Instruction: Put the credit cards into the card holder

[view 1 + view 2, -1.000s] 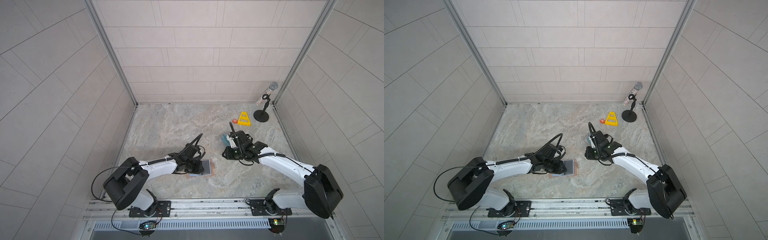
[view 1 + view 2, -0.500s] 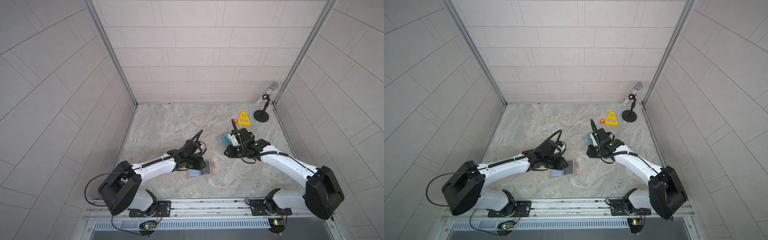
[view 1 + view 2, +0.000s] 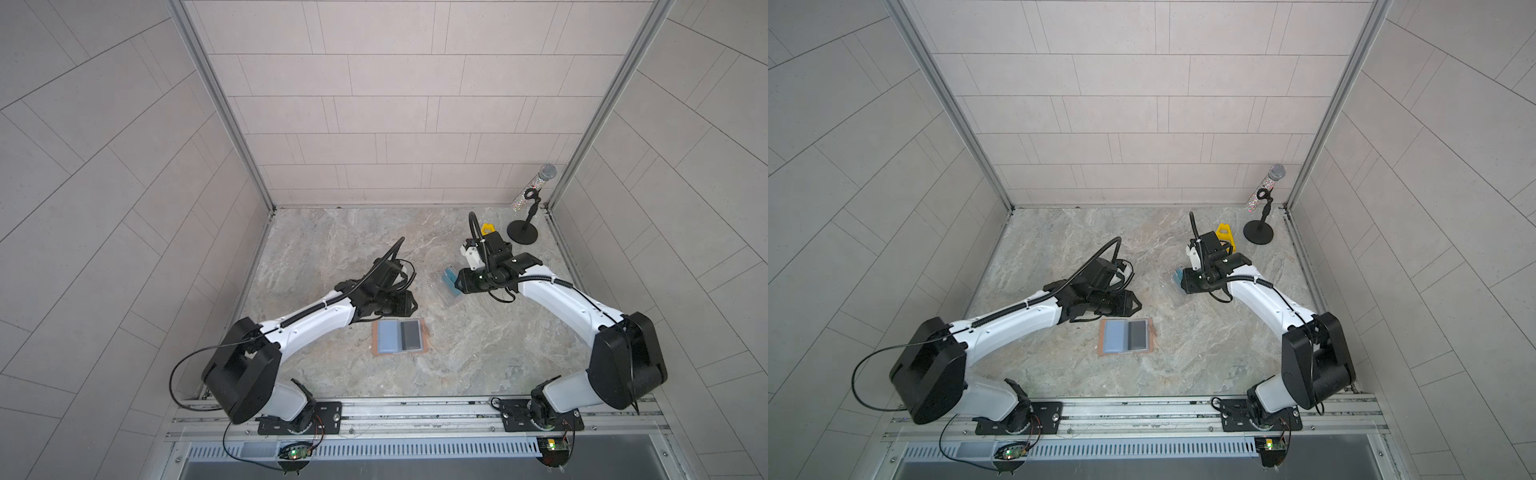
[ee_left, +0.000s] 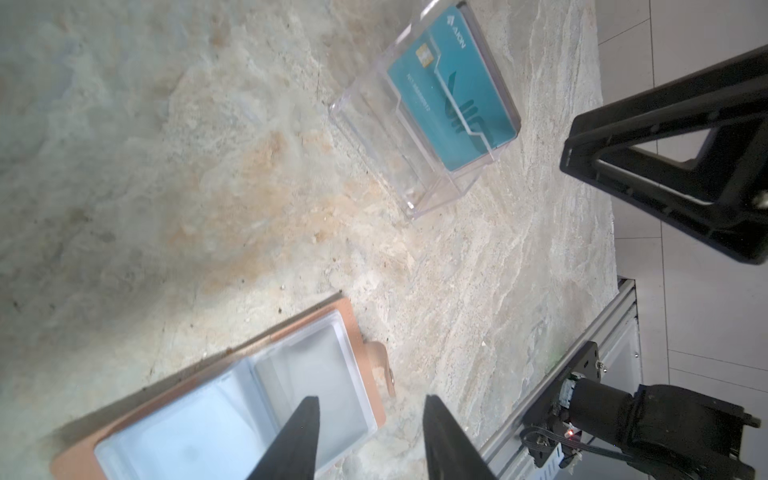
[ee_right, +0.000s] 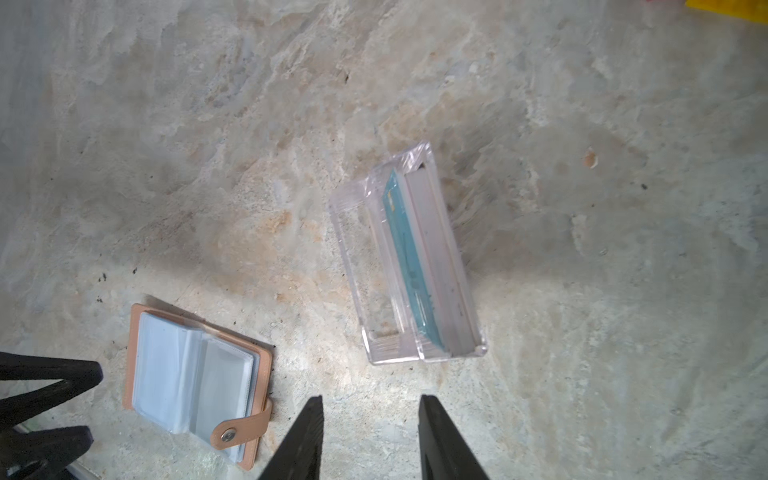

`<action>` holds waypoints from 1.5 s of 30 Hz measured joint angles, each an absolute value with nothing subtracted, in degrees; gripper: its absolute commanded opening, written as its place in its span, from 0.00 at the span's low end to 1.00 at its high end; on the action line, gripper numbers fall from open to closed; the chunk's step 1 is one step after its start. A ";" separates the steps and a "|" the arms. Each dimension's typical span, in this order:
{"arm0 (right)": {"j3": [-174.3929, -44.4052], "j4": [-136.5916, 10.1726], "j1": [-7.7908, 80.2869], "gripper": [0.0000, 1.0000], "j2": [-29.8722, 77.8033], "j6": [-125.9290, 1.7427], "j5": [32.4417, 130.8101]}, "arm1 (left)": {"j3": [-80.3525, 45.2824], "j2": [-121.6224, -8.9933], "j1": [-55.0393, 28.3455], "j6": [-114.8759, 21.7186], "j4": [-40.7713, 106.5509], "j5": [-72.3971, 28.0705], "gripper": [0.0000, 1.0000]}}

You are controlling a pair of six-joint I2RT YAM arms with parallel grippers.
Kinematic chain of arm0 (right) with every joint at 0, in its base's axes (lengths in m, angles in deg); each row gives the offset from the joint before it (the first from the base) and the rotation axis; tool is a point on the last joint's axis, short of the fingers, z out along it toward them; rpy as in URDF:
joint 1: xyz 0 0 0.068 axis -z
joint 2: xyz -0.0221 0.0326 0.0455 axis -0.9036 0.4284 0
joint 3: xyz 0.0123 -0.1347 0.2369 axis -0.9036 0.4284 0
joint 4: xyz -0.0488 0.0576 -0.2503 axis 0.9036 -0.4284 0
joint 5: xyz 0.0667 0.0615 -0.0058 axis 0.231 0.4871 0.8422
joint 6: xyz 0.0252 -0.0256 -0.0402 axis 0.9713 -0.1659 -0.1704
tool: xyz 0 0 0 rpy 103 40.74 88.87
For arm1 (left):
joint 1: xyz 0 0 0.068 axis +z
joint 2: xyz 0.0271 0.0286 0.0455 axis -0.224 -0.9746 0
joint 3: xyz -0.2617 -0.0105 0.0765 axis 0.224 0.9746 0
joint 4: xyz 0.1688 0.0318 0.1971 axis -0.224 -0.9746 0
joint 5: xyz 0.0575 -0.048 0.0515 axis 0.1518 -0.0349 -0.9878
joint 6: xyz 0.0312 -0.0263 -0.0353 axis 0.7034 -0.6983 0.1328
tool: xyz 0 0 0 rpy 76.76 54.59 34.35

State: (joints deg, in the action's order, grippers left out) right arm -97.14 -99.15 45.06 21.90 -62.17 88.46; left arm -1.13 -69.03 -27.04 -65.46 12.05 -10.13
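Marbled grey-beige bench (image 3: 332,249), closed in by pale tiled walls (image 3: 374,124) at the back and both sides. Metal rail (image 3: 415,409) along the near edge carries both arm bases.

Card holder (image 3: 400,336): lies open and flat on the bench, just beside the left fingers (image 4: 297,436) on their rail side. Tan-pink leather cover, clear bluish plastic sleeves inside, snap tab (image 5: 232,432) with a metal stud sticking out past one edge. In both top views one page reads pale blue, the other dark grey. Cannot tell whether any sleeve holds a card.

Left fingers: spread, nothing between them. In the left wrist view the left tip sits over the tab-side page, the right one over bare bench; contact not discernible.

Right fingers (image 5: 307,440): spread, empty. Tips point toward the clear acrylic stand (image 5: 374,270), with bare bench between tips and stand.

Credit cards (image 3: 450,280): leaning in that stand, just ahead of the right fingers and well apart from the card holder. Teal card (image 4: 453,95) in front, with white lettering and a gold chip. Pale cards (image 5: 430,249) stacked behind it.

Beyond the right fingers: small yellow object (image 3: 1225,235). Farther on, a glittery microphone (image 3: 1266,183) on a black round-based stand near the back right corner.
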 measured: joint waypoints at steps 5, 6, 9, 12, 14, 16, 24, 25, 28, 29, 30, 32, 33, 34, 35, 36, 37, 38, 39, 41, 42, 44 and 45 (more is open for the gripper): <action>-104.83 -104.57 46.98 0.47 29.11 -66.58 87.89 | -10.88 -78.34 -26.83 -65.54 10.98 -9.62 0.56; -106.36 -105.47 47.20 0.47 30.62 -67.43 87.85 | -12.76 -80.13 -26.76 -65.57 10.76 -9.40 0.56; -109.55 -107.72 47.46 0.51 33.96 -69.38 87.69 | -17.59 -85.03 -26.45 -65.81 10.21 -8.36 0.57; -111.06 -109.16 47.62 0.53 35.56 -70.73 87.56 | -21.63 -89.51 -26.39 -66.44 9.77 -7.46 0.58; -112.31 -110.06 47.72 0.54 36.50 -71.41 87.54 | -23.64 -91.94 -26.39 -66.86 9.67 -7.07 0.59; -113.75 -110.63 47.97 0.55 37.68 -71.98 87.43 | -25.19 -94.01 -26.37 -67.49 9.49 -6.74 0.59; -116.61 -111.06 49.45 0.56 41.46 -72.96 87.67 | -28.75 -99.98 -25.47 -69.68 9.75 -4.55 0.61; -116.79 -111.08 49.58 0.56 41.88 -73.12 87.80 | -28.93 -100.55 -25.30 -70.00 9.99 -4.18 0.61; -117.27 -111.19 49.69 0.56 42.99 -73.44 89.00 | -29.65 -102.17 -24.90 -70.62 10.41 -3.04 0.62; -117.40 -111.24 49.69 0.56 43.25 -73.53 89.51 | -29.94 -102.60 -24.79 -71.03 10.61 -2.74 0.62; -117.47 -111.26 49.69 0.56 43.47 -73.60 89.81 | -30.18 -103.00 -24.75 -71.38 10.78 -2.50 0.63; -117.71 -111.50 49.69 0.56 43.91 -73.71 90.23 | -30.72 -103.76 -24.49 -72.08 11.37 -2.15 0.63; -117.82 -111.52 49.69 0.56 44.17 -73.77 90.29 | -30.79 -104.02 -24.42 -72.49 11.72 -1.99 0.64; -117.92 -111.57 49.69 0.56 44.41 -73.79 90.32 | -30.81 -104.29 -24.40 -72.69 12.07 -1.89 0.64; -118.03 -111.65 49.69 0.56 44.65 -73.81 90.34 | -30.81 -104.57 -24.40 -73.06 12.35 -1.75 0.65; -118.10 -111.76 49.69 0.56 44.85 -73.81 90.40 | -30.81 -104.85 -24.42 -73.26 12.57 -1.54 0.65; -118.19 -111.83 49.69 0.56 45.11 -73.84 90.45 | -30.83 -105.20 -24.42 -73.57 12.79 -1.25 0.65; -118.25 -111.92 49.69 0.56 45.35 -73.84 90.45 | -30.83 -105.55 -24.42 -73.83 13.01 -0.99 0.65; -118.30 -111.96 49.69 0.56 45.55 -73.84 90.45 | -30.83 -105.86 -24.42 -74.05 13.23 -0.77 0.65; -118.47 -112.07 49.69 0.56 46.01 -73.84 90.47 | -30.87 -106.36 -24.42 -74.37 13.86 -0.07 0.65; -118.49 -112.07 49.69 0.56 46.14 -73.84 90.47 | -31.07 -106.47 -24.42 -74.53 13.88 -0.01 0.65; -118.51 -112.13 49.69 0.56 46.42 -73.84 90.45 | -31.57 -106.73 -24.40 -74.72 14.06 0.23 0.65; -118.51 -112.13 49.69 0.56 46.49 -73.84 90.45 | -31.77 -106.82 -24.40 -74.79 14.17 0.32 0.65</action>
